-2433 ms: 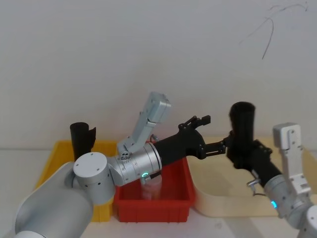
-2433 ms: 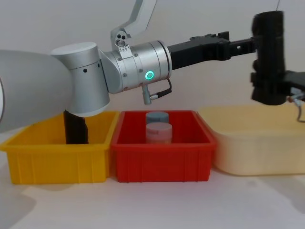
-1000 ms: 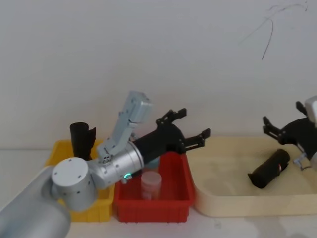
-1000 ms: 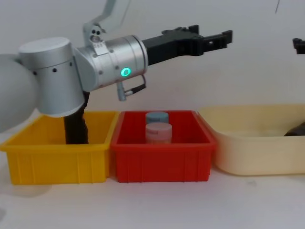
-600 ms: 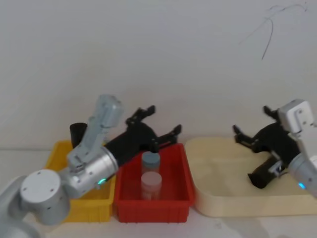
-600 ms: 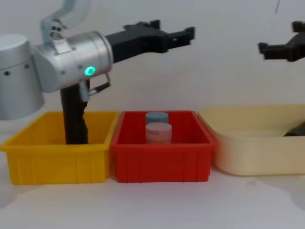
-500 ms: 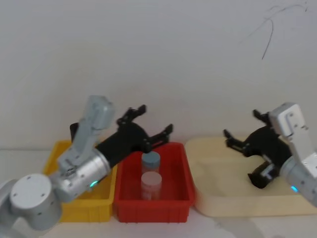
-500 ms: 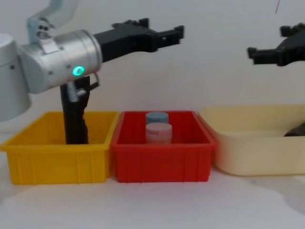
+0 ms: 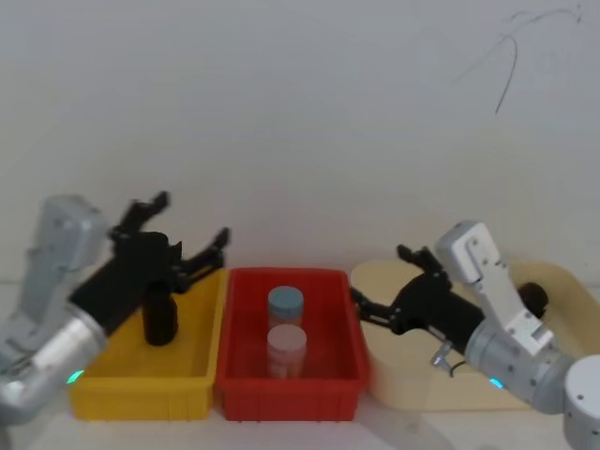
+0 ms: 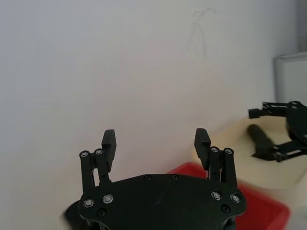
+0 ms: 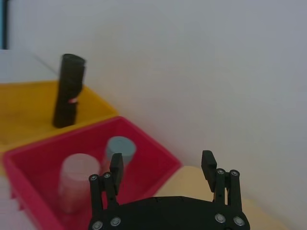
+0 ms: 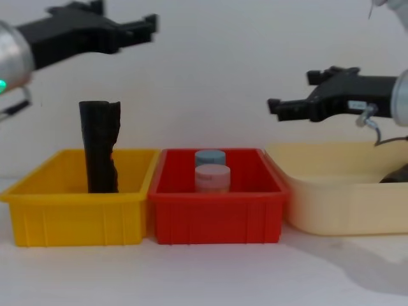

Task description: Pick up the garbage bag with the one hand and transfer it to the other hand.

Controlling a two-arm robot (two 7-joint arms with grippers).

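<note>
The garbage bag, a black wrinkled roll, lies in the beige tray, mostly hidden behind my right arm; its end peeks over the tray wall. It also lies in the tray in the left wrist view. A look-alike roll stands upright in the yellow bin. My left gripper, on the green-lit arm, hangs open and empty above that bin. My right gripper, on the blue-lit arm, is open and empty over the tray's left edge, well apart from the bag.
A red bin between the yellow bin and the tray holds a blue-lidded jar and a pink jar. A white wall stands close behind the bins. White tabletop lies in front of them.
My left arm has drawn back to the left, now over the yellow bin. My right arm has swung left and lower, from over the tray to its left edge. Both grippers stay open.
</note>
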